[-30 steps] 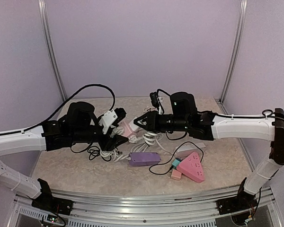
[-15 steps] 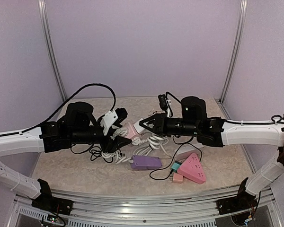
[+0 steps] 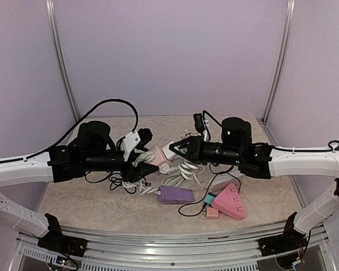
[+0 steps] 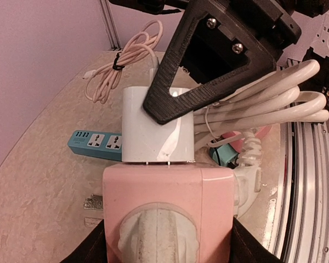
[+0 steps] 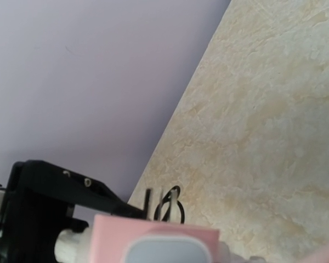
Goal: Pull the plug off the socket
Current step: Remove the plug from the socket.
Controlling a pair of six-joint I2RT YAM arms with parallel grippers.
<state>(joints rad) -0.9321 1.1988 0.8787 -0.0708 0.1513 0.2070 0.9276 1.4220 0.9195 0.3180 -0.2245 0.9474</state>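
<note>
The socket (image 4: 167, 205) is a pink cube with a thick white cable leaving its back, clamped between my left gripper's (image 4: 167, 244) black fingers. The white plug (image 4: 158, 126) sits on its far face, with a thin gap where two metal prongs show. My right gripper (image 3: 172, 149) is shut on the plug, one black triangular finger (image 4: 208, 82) lying across it. From above, the socket (image 3: 155, 154) and plug (image 3: 168, 148) hang above the table between my left gripper (image 3: 142, 157) and the right one. The right wrist view shows mostly the wall and table top, with the socket's edge and a black finger at the bottom.
On the table lie a purple power strip (image 3: 175, 194), a pink triangular power strip (image 3: 230, 201), a teal strip (image 4: 96, 143), a coiled pink cable (image 4: 123, 63), looped white cable (image 3: 185, 168) and black cable (image 3: 116, 182). A metal rail (image 3: 158, 240) runs along the near edge.
My right arm has drawn back to the right with the plug in its grip. The socket and left gripper have shifted slightly right with it.
</note>
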